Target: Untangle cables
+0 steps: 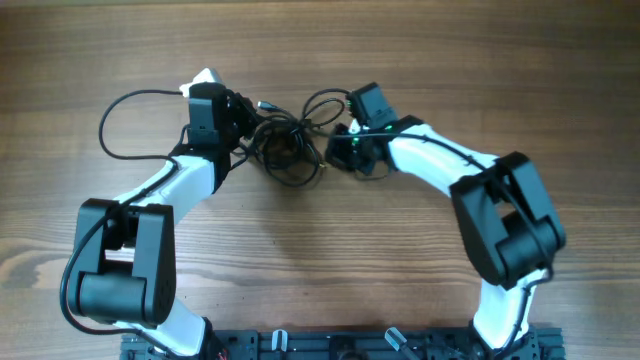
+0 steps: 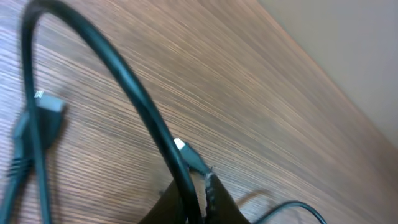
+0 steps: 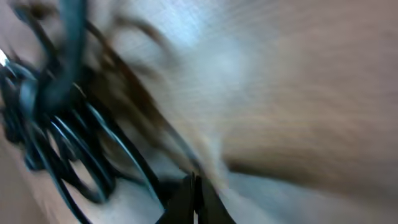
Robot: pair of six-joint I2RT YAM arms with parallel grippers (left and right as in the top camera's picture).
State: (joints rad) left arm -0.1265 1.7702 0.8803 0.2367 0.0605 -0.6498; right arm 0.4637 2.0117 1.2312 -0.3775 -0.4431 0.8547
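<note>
The cables (image 1: 285,148) sit as 1 knotted clump on the wooden surface (image 1: 420,60), toward its far side and directly between my 2 arms. The left arm (image 1: 185,180) has its jaws at the clump's left edge, and the right arm (image 1: 430,165) has its jaws at the right edge.

In the left wrist view, the left jaws are clamped on 1 strand (image 2: 134,93), which arches up and away across the frame. A larger plug (image 2: 51,106) shows off to the left. A small plug with a pale tip (image 2: 185,149) sits just beside the strand.

The right wrist view is smeared. I can make out loops (image 3: 74,155) to the left of the tips, and the right jaws are together, but I cannot tell whether they are pinching a cord.

My read is that this is the pull-apart step, with the left side as the anchor. Before any pull I would confirm the right grasp. It should be on a different cord from the 1 the left holds, because 2 grips on the same cord only cinch the knot.

Then I would draw the arms apart slowly and low over the surface. In the overhead view I want to see a loop opening, not the whole clump sliding. If the clump tightens, I would slacken and feed a plug end back through the loop. The plugs are the likely snag points, so I would let them trail free.
</note>
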